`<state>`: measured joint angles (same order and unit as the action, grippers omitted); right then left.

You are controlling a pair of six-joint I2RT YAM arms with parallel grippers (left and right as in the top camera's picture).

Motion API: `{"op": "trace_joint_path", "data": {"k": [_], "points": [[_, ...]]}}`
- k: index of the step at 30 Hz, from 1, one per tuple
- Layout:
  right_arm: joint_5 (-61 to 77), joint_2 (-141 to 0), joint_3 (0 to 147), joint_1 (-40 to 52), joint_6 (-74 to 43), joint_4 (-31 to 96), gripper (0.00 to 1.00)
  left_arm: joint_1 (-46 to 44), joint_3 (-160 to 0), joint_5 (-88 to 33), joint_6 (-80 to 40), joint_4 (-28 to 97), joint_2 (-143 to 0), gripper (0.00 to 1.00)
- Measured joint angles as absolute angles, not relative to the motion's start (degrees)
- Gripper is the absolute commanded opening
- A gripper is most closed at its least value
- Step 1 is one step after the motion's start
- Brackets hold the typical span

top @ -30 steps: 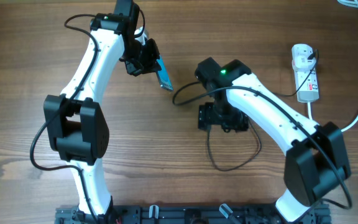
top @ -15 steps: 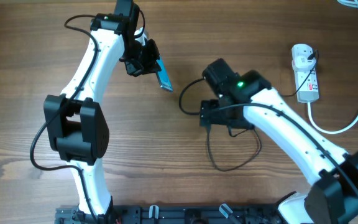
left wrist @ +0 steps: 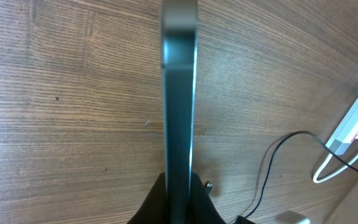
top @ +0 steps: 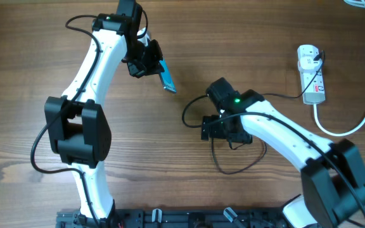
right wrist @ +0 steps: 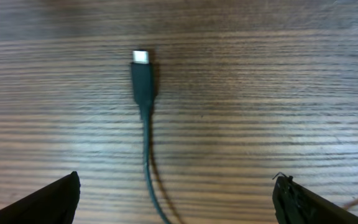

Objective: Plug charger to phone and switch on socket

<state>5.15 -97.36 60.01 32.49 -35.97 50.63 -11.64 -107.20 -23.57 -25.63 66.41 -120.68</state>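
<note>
Two arms, one phone, one charger and one socket on a wooden table (top: 30,38).

- **Left:** the left gripper (top: 149,63) is clamped tight on the phone (top: 167,77), which it holds edge-on.
- **Centre:** the right gripper (right wrist: 176,183) has its jaws spread wide and holds nothing. It is poised over the charger (right wrist: 143,81), whose connector tip lies flat on the wood.
- **Right:** the socket (top: 312,75) has one black plug inserted and one thick white cord (top: 360,123).

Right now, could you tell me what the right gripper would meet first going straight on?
Most likely the charger tip, lying on the table ahead of the open right gripper, roughly between its jaws. Depth is unclear, so it could touch bare wood beside it first.
</note>
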Motion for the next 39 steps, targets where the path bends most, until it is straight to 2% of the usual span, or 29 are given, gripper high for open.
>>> {"op": "trace_joint_path", "data": {"k": [8, 15, 39], "points": [[5.6, -100.7, 60.4, 32.5, -37.7, 50.0, 0.99, -11.6, -107.2, -23.6, -25.8, 66.3, -120.7, 0.04], [5.5, -100.9, 68.1, 32.5, -37.7, 53.1, 0.99, -11.6, -107.2, -23.6, -25.8, 66.5, -120.7, 0.04], [5.6, -101.4, 67.8, 32.5, -37.7, 49.0, 0.99, -11.6, -107.2, -23.6, -25.8, 67.1, -120.7, 0.04]]}}
